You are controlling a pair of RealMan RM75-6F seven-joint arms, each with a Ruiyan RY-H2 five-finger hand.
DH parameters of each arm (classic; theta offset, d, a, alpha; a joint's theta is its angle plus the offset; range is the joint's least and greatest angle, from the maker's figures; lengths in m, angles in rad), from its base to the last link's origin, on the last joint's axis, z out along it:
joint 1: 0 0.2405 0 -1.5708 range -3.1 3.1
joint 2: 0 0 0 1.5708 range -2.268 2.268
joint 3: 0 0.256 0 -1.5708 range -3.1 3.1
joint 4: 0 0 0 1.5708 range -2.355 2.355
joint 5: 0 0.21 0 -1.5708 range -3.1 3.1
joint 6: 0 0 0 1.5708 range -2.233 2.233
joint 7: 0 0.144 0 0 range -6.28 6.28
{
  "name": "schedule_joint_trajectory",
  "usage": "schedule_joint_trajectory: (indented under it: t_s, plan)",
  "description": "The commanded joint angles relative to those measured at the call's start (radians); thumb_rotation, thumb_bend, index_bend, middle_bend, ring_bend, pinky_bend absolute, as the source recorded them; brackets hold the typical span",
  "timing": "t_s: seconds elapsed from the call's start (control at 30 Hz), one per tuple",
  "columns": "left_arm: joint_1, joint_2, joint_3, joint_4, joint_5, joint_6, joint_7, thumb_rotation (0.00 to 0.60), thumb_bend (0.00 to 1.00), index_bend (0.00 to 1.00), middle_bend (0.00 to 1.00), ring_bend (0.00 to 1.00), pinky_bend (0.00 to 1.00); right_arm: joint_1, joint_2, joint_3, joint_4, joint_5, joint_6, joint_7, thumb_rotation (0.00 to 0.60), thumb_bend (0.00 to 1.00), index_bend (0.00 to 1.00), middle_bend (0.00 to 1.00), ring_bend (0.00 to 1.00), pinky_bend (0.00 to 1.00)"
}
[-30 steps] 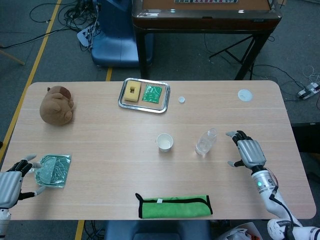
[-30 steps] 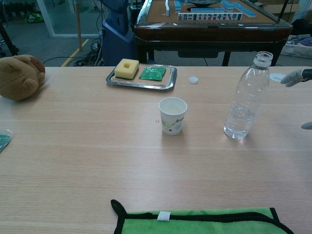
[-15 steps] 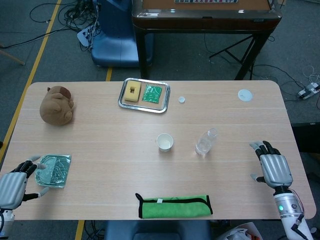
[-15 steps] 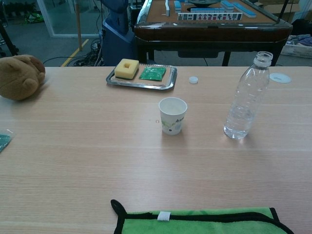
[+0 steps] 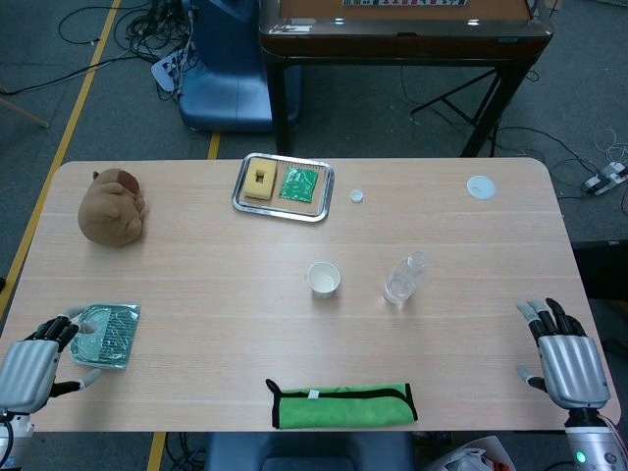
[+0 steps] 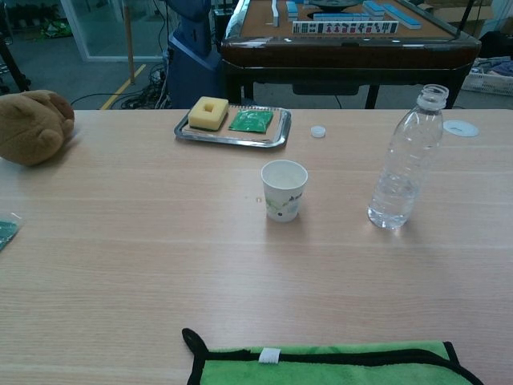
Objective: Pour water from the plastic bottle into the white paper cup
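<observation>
At the far left edge of the counter (image 5: 196, 294) the left hand (image 5: 27, 371) hangs low with its fingers (image 5: 51, 330) loosely spread and holding nothing, just beside a clear packet with green mesh (image 5: 103, 334). Further back sits a brown plush toy (image 5: 113, 206), and toward the middle a metal tray (image 5: 285, 186) carries a yellow sponge block (image 6: 208, 112) and a green packet (image 6: 250, 120). Along the near edge lies a folded green cloth (image 5: 341, 404).

The white paper cup (image 6: 284, 189) stands upright near the centre, and from these views I cannot tell whether there is water in it. The plastic bottle (image 6: 405, 160) stands upright to its right, apart from the cup, with no cap on its neck; a small white cap (image 6: 318, 131) lies beyond the cup, near the tray, and a white lid (image 5: 480, 186) lies toward the far right corner.

What has changed is on the right — a second ago the right hand (image 5: 566, 361) was just beside the bottle, fingers parted toward it; half a second ago it had drawn away, and now it sits at the near right corner, well apart from the bottle, fingers released and empty. It has also left the chest view altogether. The bottle and cup have not shifted.

Both hands pulled back with everything standing suggests either that the pour is finished or that the arm is resetting — the frames do not settle which.
</observation>
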Motion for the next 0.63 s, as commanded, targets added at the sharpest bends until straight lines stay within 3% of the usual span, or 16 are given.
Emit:
schedule_joint_trajectory:
  t_s: [0.03,0.63]
  plan:
    - [0.001,0.001,0.0,-0.004,0.008,0.006,0.003,0.6,0.07,0.38,0.19,0.27,0.49,-0.017,0.009,-0.004,-0.002,-0.013,0.013,-0.014,0.6,0.0,0.16,0.15,0.07,0.26]
    - [-0.009,-0.024,0.015,-0.002,0.034,-0.011,0.039,0.6,0.07,0.38,0.2,0.27,0.49,-0.053,0.052,-0.002,-0.03,-0.068,-0.01,-0.009,0.6,0.0,0.16,0.15,0.07,0.26]
